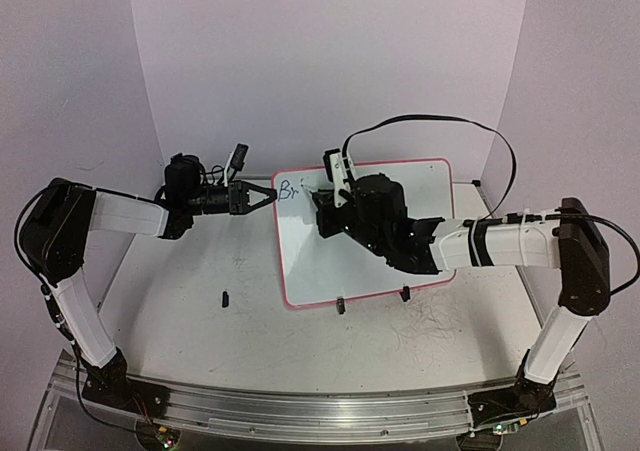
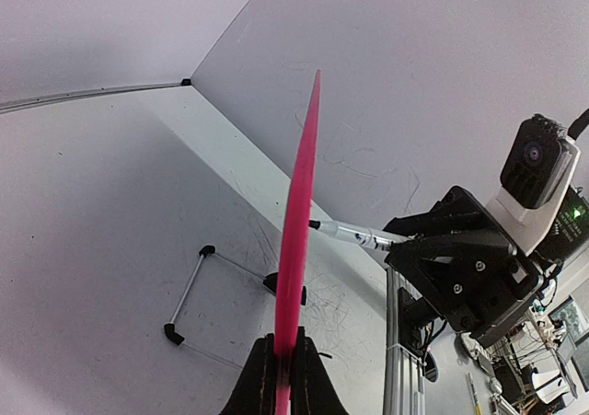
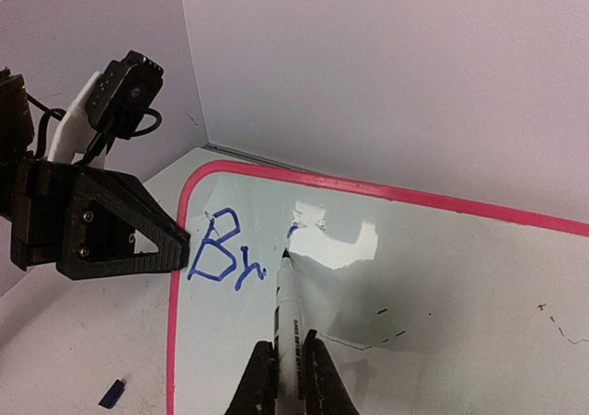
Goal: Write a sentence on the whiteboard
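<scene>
The whiteboard (image 1: 360,261), white with a red-pink rim, stands at a slant in the middle of the table. My left gripper (image 1: 272,193) is shut on its left rim, seen edge-on in the left wrist view (image 2: 296,240). My right gripper (image 1: 322,208) is shut on a white marker (image 3: 291,318) whose tip touches the board just right of the blue letters "Br" (image 3: 221,249), the start of the sentence. A small blue dot (image 3: 293,230) sits above the tip. The marker also shows in the left wrist view (image 2: 354,236), and the letters in the top view (image 1: 291,188).
A small dark cap (image 1: 225,297) lies on the table left of the board, also seen in the right wrist view (image 3: 111,394). Two black clip feet (image 1: 341,305) sit at the board's near edge. A thin wire stand (image 2: 189,291) lies on the tabletop. Purple walls enclose the back and sides.
</scene>
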You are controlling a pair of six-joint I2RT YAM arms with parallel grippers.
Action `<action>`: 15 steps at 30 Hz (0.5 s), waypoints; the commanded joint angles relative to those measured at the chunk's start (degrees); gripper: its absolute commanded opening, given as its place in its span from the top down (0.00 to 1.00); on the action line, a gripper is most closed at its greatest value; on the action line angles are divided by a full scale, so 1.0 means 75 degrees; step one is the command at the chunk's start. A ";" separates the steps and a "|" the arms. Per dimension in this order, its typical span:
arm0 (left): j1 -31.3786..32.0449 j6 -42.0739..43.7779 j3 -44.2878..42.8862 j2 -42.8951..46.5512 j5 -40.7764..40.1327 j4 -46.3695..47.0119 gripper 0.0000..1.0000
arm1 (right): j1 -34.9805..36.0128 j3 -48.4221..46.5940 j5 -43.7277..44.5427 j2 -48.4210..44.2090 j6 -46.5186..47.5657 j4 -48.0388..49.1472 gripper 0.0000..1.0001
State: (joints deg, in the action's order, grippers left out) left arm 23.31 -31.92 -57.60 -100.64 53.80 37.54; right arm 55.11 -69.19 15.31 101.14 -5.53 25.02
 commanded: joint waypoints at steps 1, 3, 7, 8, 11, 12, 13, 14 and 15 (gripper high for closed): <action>0.0127 -0.0009 0.0048 0.0354 0.0211 0.0163 1.00 | 0.0096 0.0114 0.0131 -0.0056 -0.0130 -0.0073 1.00; 0.0126 -0.0009 0.0047 0.0352 0.0209 0.0166 1.00 | 0.0114 0.0143 0.0153 -0.0058 -0.0183 -0.0089 1.00; 0.0131 -0.0008 0.0051 0.0363 0.0216 0.0165 1.00 | 0.0160 0.0185 0.0162 -0.0063 -0.0230 -0.0098 1.00; 0.0131 -0.0003 0.0053 0.0369 0.0213 0.0164 1.00 | 0.0166 0.0192 0.0174 -0.0059 -0.0235 -0.0100 1.00; 0.0132 -0.0008 0.0068 0.0380 0.0215 0.0168 1.00 | 0.0183 0.0202 0.0192 -0.0057 -0.0253 -0.0130 1.00; 0.0128 -0.0001 0.0067 0.0380 0.0216 0.0164 1.00 | 0.0187 0.0202 0.0207 -0.0062 -0.0266 -0.0141 1.00; 0.0130 -0.0008 0.0070 0.0387 0.0211 0.0163 1.00 | 0.0189 0.0202 0.0203 -0.0067 -0.0276 -0.0148 1.00; 0.0132 -0.0009 0.0072 0.0388 0.0211 0.0164 1.00 | 0.0196 0.0202 0.0217 -0.0068 -0.0281 -0.0154 1.00; 0.0130 -0.0009 0.0071 0.0388 0.0214 0.0171 1.00 | 0.0206 0.0203 0.0220 -0.0068 -0.0291 -0.0159 1.00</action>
State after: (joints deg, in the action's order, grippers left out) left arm 23.33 -31.90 -57.60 -100.55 53.80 37.50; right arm 56.34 -68.07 15.49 101.14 -6.60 24.34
